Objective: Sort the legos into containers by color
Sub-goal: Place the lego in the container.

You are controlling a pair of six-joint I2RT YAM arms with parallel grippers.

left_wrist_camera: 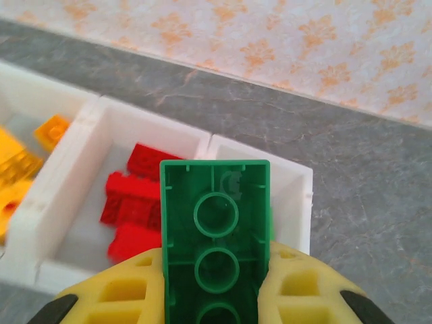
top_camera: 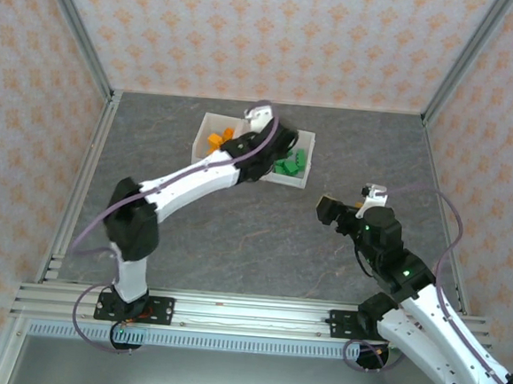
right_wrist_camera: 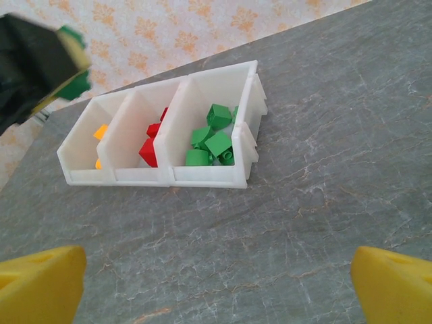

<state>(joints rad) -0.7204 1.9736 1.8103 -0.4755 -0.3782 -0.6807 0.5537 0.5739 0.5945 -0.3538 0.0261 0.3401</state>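
Left pincer (left_wrist_camera: 216, 300) pinching green brick (left_wrist_camera: 214, 223), hollow underside with round tubes facing camera, over white three-bin tray (left_wrist_camera: 67, 169). Right pincer (right_wrist_camera: 217, 283) spread, empty.

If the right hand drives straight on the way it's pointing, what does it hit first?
Probably the bare table, short of the tray: the open right hand tilts down toward it, with nothing lying between. On a flatter line than it looks, the tray's near wall comes first.

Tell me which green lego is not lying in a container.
The green lego clamped in the left tool, its hollow underside facing the wrist camera. The other green legos lie in the end container.
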